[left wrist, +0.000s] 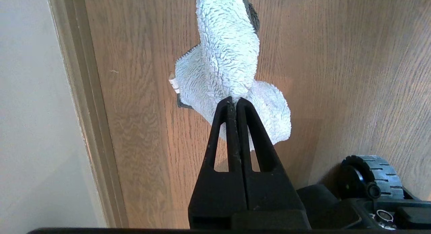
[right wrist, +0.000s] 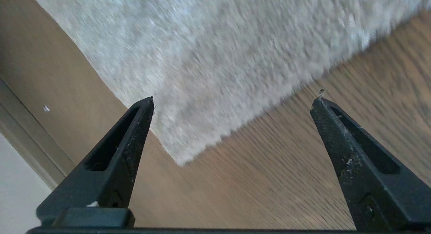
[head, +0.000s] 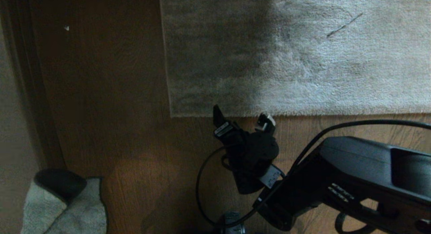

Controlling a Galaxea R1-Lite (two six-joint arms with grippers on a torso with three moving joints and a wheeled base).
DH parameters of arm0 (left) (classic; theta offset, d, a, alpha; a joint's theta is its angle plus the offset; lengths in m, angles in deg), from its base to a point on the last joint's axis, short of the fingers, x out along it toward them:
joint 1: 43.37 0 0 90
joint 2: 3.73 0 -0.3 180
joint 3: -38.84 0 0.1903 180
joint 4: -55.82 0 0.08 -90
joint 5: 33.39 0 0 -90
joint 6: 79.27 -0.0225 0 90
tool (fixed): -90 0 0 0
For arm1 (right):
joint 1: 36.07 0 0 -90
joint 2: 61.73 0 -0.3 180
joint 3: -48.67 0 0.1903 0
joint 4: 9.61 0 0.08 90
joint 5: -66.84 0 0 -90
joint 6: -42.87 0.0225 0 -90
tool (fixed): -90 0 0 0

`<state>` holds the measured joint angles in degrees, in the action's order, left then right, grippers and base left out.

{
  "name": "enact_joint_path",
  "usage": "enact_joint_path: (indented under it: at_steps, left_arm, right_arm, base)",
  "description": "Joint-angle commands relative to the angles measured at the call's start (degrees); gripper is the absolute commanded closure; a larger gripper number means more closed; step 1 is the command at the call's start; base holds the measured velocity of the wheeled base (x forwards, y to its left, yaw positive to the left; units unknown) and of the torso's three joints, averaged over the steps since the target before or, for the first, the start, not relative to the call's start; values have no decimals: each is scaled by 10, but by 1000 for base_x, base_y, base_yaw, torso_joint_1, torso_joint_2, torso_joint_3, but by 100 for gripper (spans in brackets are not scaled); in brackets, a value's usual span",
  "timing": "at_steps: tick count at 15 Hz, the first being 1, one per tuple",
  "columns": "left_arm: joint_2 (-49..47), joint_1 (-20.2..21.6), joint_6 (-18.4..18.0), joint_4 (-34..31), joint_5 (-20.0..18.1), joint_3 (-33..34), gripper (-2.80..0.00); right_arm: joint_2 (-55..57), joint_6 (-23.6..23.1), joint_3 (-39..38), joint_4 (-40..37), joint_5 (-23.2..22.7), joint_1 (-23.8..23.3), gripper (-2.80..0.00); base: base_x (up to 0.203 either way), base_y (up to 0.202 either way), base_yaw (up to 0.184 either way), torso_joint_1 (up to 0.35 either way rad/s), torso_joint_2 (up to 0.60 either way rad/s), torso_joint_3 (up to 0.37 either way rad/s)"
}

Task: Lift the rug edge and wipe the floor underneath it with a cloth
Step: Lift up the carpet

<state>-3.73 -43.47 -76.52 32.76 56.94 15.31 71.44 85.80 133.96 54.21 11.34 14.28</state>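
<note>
Head view: your right gripper (head: 243, 119) hovers spread wide at the rug edge (head: 235, 113), just past the corner; the cloth (head: 67, 210) sits at 7 o'clock.
Left wrist view: your left gripper (left wrist: 233, 102) is clamped on the cloth (left wrist: 229, 69) above the floor (left wrist: 336, 75).
Right wrist view: the rug corner (right wrist: 180, 160) lies between your parted fingers (right wrist: 141, 116), untouched.

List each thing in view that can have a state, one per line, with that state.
rug edge: lying flat on the floor, not lifted.
cloth: pinched, hanging above the floor.
left gripper: shut on the cloth.
right gripper: open, empty, at the rug edge near its corner.
floor: bare beside the rug.
</note>
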Motion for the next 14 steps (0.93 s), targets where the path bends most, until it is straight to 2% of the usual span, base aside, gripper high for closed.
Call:
enact_joint_path:
  at_steps: [1,9,14]
  left_arm:
    - [0,0,1,1,0,0,0]
    - [0,0,1,0,0,0,0]
    - [0,0,1,1,0,0,0]
  right_arm:
    - [15,2,1,28,2,1,-280]
    - [33,-1,22,28,2,-2,-280]
    - [34,-2,26,28,2,-19,-280]
  base:
    - [0,0,0,0,0,0]
    - [0,0,0,0,0,0]
    - [0,0,0,0,0,0]
